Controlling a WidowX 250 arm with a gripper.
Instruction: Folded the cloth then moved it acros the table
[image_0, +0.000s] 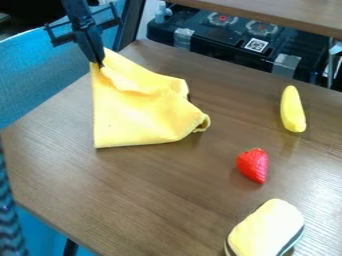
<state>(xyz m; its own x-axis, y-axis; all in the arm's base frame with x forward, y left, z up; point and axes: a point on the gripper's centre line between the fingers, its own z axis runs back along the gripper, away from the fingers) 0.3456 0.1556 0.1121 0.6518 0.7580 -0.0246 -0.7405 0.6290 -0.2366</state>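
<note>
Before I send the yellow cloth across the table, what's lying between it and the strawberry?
Nothing: in the camera view, only bare wood-grain tabletop separates the yellow cloth from the strawberry.

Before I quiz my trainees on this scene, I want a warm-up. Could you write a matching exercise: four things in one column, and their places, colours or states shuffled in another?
Things
1. Cloth
2. Strawberry
3. Banana
4. Pale block with a dark edge

Places, colours or states
A. Slim and yellow, at the right of the view
B. At the bottom of the view
C. Held near its upper corner by the claw
D. Red

Right pairs: 1-C, 2-D, 3-A, 4-B
</note>
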